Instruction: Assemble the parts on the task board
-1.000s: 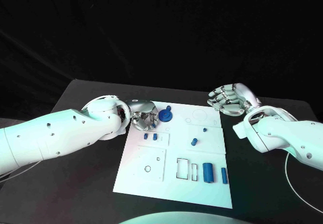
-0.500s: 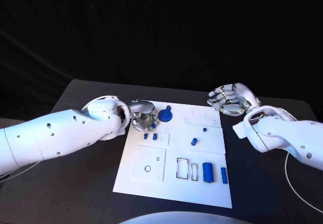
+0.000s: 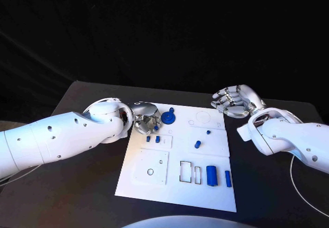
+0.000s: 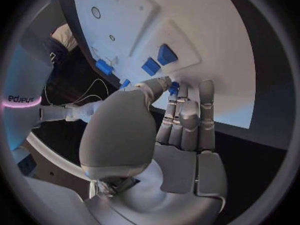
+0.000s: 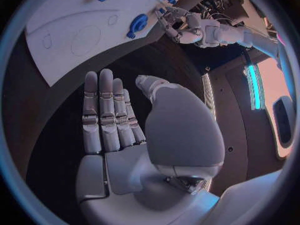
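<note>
White, the task board (image 3: 179, 156) lies in the middle of the head view on the black table (image 3: 82, 180), its near corner toward the lower right of the frame. Since a second ago almost nothing has moved: the left hand (image 3: 145, 119) stays at the board's upper left corner, and the blue parts lie where they did. In the left wrist view its fingertips (image 4: 173, 88) touch a small blue part (image 4: 174, 87) at the board's edge; whether they pinch it or only rest on it I cannot tell. That stillness suggests a grasp being settled and no piece seated, so assembly looks early.

The round blue part (image 3: 169, 116) sits just beside that hand at the top of the board. Two small blue pegs (image 3: 152, 138) stand below it, another (image 3: 197, 143) near the centre, and two long blue pieces (image 3: 218, 176) lie at the lower right beside open rectangular slots.

The right hand (image 3: 234, 101) hovers off the board's upper right corner, part closed, fingers side by side, holding nothing. The bare table right of the board and the board's lower half offer open room.
</note>
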You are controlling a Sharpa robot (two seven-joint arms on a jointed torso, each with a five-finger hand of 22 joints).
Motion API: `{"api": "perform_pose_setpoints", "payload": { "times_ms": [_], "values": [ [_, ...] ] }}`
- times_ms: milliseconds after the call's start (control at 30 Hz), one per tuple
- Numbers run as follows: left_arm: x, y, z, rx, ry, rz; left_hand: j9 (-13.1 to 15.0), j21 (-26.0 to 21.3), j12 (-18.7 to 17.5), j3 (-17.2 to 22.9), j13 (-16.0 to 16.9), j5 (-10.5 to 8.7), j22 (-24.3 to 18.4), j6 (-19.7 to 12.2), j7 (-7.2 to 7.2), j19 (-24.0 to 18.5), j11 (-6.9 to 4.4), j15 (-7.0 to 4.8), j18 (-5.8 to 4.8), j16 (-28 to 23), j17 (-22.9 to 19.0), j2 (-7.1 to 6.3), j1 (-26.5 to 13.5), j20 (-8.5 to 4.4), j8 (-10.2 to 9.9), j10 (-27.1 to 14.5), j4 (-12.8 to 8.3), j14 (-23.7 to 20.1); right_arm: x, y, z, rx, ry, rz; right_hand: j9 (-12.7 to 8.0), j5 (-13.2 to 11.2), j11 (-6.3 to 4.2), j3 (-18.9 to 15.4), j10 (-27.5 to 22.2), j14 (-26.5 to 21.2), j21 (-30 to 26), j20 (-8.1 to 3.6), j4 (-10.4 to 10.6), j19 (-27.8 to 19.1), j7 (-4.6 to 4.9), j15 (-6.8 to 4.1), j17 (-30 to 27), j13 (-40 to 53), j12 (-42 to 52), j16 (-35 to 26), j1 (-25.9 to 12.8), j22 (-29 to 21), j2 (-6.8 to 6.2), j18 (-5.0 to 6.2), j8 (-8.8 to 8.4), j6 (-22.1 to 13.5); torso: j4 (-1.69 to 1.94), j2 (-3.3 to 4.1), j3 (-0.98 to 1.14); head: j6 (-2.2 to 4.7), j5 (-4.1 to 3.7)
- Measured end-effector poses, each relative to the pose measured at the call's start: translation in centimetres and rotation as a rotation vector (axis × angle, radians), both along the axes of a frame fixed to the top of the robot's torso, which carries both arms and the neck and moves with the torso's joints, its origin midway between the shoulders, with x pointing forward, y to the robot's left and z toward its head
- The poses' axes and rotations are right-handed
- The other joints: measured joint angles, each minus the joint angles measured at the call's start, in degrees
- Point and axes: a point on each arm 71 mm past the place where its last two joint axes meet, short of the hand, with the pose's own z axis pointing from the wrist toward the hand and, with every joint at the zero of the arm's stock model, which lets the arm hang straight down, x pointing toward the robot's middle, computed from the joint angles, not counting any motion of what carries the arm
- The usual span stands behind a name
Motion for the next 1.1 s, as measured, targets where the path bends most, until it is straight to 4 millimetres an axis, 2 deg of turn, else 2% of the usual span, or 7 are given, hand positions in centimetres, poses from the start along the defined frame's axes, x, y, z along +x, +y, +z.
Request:
{"api": "perform_pose_setpoints", "payload": {
  "times_ms": [200,367,600,733,900,967,1100],
  "values": [
    [0.0,0.1,0.0,-0.003,-0.004,0.003,-0.2,-0.4,-1.7,-0.3,-0.3,0.00,-0.3,-0.5,0.08,-0.3,0.92,0.62,0.00,-0.5,-1.4,-0.45,-0.4,0.30,-1.1,-2.6,0.3,-0.8,0.0,0.0,0.0,0.000,0.001,0.000,0.0,0.0,0.00,-0.1,0.0,0.0,-0.2,0.21,-0.1,-0.2,0.00,0.00,-0.1,-0.4,-0.4,-0.2,0.0,-0.3,0.00,0.00,-0.24,0.0,0.00,0.00,0.00,-0.05,-0.02],
    [0.1,0.3,0.0,-0.002,-0.006,0.010,-0.6,-0.7,-3.5,-0.9,-0.7,0.00,-0.6,-1.2,-0.01,-0.4,1.74,1.43,-0.01,-0.5,-2.8,-0.45,-0.4,1.07,-2.2,-5.5,0.8,-1.6,0.0,0.0,0.0,-0.002,0.006,0.001,0.0,0.0,0.74,-0.7,-0.7,-0.9,-0.4,0.71,-0.7,-1.3,0.42,0.93,-0.5,-1.7,-1.6,-2.0,-0.2,-1.4,-0.17,-0.01,-0.90,0.4,0.00,0.00,0.01,-0.07,-0.03],
    [0.2,0.8,0.0,0.001,-0.008,0.022,-0.7,-0.9,-3.8,-1.4,-0.7,0.00,-0.7,-1.6,0.00,-0.3,2.03,1.64,0.00,-0.5,-3.8,-0.45,-0.4,1.35,-2.6,-6.2,0.8,-1.8,0.0,-0.1,-0.2,-0.009,0.020,0.010,0.0,0.0,1.02,-1.7,-2.1,-0.3,-0.2,0.88,-1.7,-1.5,0.41,1.04,-0.4,-3.1,-2.9,-2.2,-0.2,-2.2,-0.16,-0.01,-1.44,0.9,0.00,0.00,0.02,-0.04,-0.03],
    [0.2,1.3,0.0,0.001,-0.009,0.031,-0.8,-0.9,-3.8,-1.9,-0.7,0.00,-0.8,-1.8,-0.20,-0.3,2.14,1.64,-0.01,-0.5,-4.1,-0.45,-0.4,1.35,-2.7,-6.5,0.8,-1.8,0.0,-0.1,-0.2,-0.023,0.028,0.021,0.1,-1.7,0.82,-2.7,-2.5,3.4,1.6,-0.03,-2.7,1.4,0.10,0.19,0.8,-4.5,-3.3,-0.4,0.6,-2.0,-0.08,0.83,-2.10,1.6,-0.03,0.00,0.02,0.03,-0.03],
    [0.1,2.4,0.2,-0.006,-0.009,0.052,-1.1,-0.9,-4.1,-2.6,-0.7,0.00,-0.9,-2.3,-0.19,-0.3,2.34,1.84,0.00,-0.5,-4.3,-0.45,-0.4,1.72,-3.4,-6.9,0.9,-2.0,-0.2,-0.1,-0.3,-0.067,0.036,0.055,0.1,-1.7,0.03,-2.9,-1.7,9.2,6.2,-1.85,-4.4,6.0,-0.57,-1.26,4.5,-6.3,-3.6,6.1,2.6,0.8,-0.01,0.87,-3.02,2.7,-0.03,-0.02,0.03,0.14,-0.04],
    [0.1,3.2,0.3,-0.020,-0.008,0.070,-1.1,-0.9,-4.1,-2.6,-0.7,0.00,-0.9,-2.5,0.03,-0.3,2.34,1.84,0.00,-0.6,-4.8,-0.09,0.3,1.76,-3.4,-6.9,0.9,-2.3,-0.4,-0.1,-0.4,-0.101,0.040,0.082,0.1,-1.4,-0.76,-2.1,-0.9,10.5,9.4,-2.88,-5.2,7.8,-0.93,-1.90,7.5,-7.3,-3.9,11.2,2.9,3.5,-0.21,0.88,-3.33,3.8,-0.03,-0.02,0.05,0.22,-0.16],
    [0.3,5.2,0.8,-0.089,0.005,0.128,-1.1,-1.3,-3.1,-2.3,-0.3,0.00,-1.1,-2.0,1.33,-0.3,1.85,1.73,0.00,-1.8,-8.2,0.66,1.3,1.76,-3.8,-5.7,0.6,-4.0,-0.8,0.2,-0.5,-0.191,0.045,0.145,0.2,-1.4,-1.26,-0.7,0.4,10.6,14.4,-3.30,-6.6,8.4,-1.44,-2.07,16.0,-8.6,-5.0,24.1,3.2,8.5,-0.45,0.88,-4.33,4.8,-0.03,-0.03,0.08,0.38,-0.71]
  ]
}}
